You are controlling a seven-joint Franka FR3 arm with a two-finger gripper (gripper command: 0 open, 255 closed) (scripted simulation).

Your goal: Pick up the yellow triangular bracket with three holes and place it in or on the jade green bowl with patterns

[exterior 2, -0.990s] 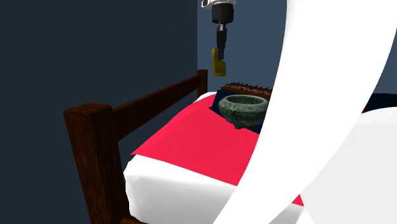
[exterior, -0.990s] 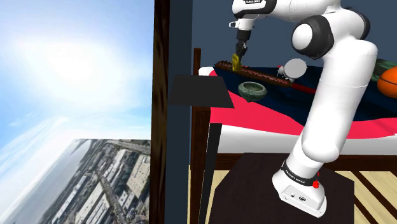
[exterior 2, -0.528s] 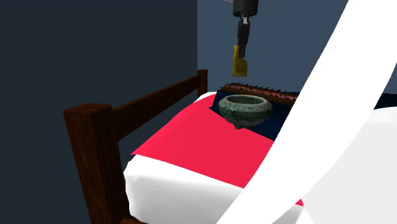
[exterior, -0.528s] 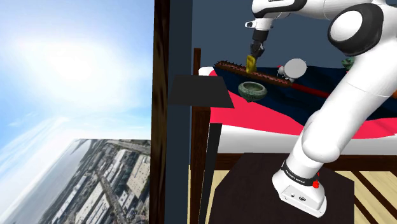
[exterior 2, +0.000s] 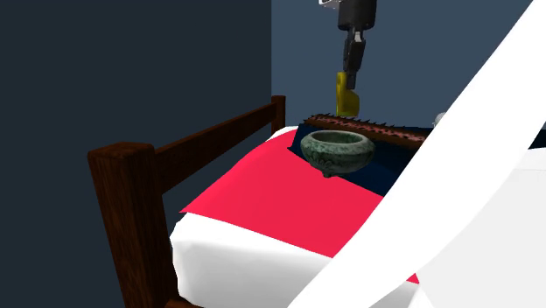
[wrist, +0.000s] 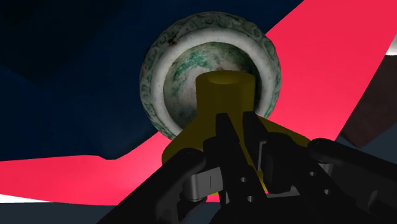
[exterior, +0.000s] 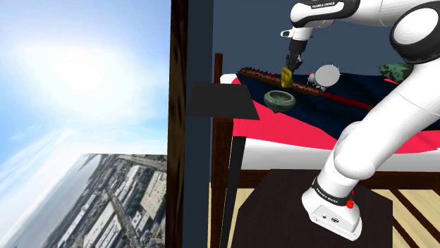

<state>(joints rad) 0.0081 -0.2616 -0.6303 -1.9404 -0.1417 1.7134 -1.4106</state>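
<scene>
Tool (exterior: 289, 67) has carried yellow bracket (exterior: 286, 77) sideways, above green bowl (exterior: 280, 100).

Dark wooden-framed bed (exterior 2: 122, 175), red and navy covers, patterned green bowl (exterior 2: 337, 153) resting on it, spiky brown bar (exterior 2: 385, 129) just behind the bowl

A white mattress (exterior 2: 236, 258) is being covered by a red sheet (exterior 2: 271, 188) within a dark wooden bed frame (exterior 2: 131, 166). A dark blue wall (exterior 2: 131, 61) is being seen behind. Bright sky (exterior: 77, 70) is being shown above city blocks (exterior: 113, 204).
</scene>
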